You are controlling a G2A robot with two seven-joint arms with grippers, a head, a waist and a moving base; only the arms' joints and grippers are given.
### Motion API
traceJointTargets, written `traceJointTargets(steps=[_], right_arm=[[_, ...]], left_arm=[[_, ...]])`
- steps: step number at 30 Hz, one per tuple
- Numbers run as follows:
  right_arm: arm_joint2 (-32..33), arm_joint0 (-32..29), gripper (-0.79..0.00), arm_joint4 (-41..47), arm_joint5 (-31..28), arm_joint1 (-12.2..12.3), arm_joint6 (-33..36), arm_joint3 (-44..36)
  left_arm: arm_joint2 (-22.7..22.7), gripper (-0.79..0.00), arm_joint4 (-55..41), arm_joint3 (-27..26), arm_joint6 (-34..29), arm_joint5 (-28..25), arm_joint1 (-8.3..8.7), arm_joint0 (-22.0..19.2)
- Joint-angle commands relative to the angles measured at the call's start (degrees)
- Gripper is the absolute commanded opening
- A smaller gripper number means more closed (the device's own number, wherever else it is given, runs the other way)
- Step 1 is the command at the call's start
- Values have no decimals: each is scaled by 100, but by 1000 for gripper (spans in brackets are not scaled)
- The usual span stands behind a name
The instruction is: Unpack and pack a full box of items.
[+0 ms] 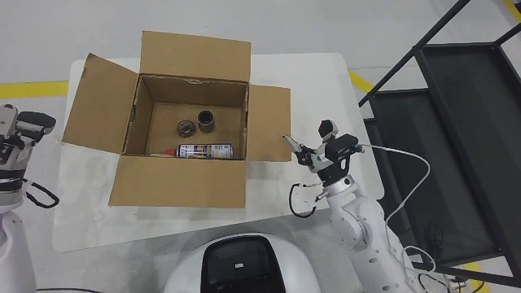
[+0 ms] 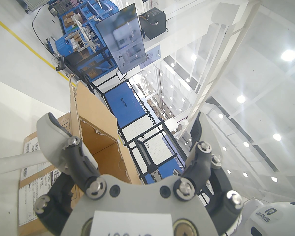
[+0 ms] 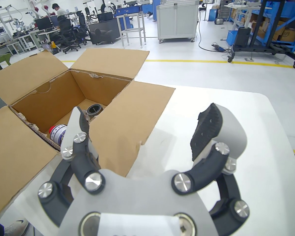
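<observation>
An open cardboard box (image 1: 130,118) stands mid-table with all flaps folded outward. Inside it a spray can (image 1: 206,151) lies on its side along the near wall, and two short dark cans (image 1: 207,120) (image 1: 186,129) sit on the floor behind it. My right gripper (image 1: 308,137) hovers open and holding nothing over the table just right of the box's right flap; its wrist view shows the box (image 3: 118,133), the spray can (image 3: 57,133) and a dark can (image 3: 94,109). My left gripper (image 1: 39,126) is open and holding nothing off the table's left edge, with the box (image 2: 95,133) beyond its fingers.
The white table (image 1: 326,81) has bare surface right of the box and along its front. A black metal rack (image 1: 456,130) stands close on the right. A white cable (image 1: 407,159) runs from the right wrist toward the rack.
</observation>
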Motion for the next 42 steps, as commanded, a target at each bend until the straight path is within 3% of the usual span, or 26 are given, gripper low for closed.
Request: traceJointTargets(steps=[1,10,20,42], right_arm=[[73,-152,0,56,18,10,-82,-20],[230,-537,0,835,-208,42,127,-27],[401,-207,0,2729,-2111,111,158,783],[405,-178,0,2860,-2122,114,220,912]], left_arm=[[0,0,0,0,0,0,0,0],[0,0,0,0,0,0,0,0],[0,0,0,0,0,0,0,0],[0,0,0,0,0,0,0,0]])
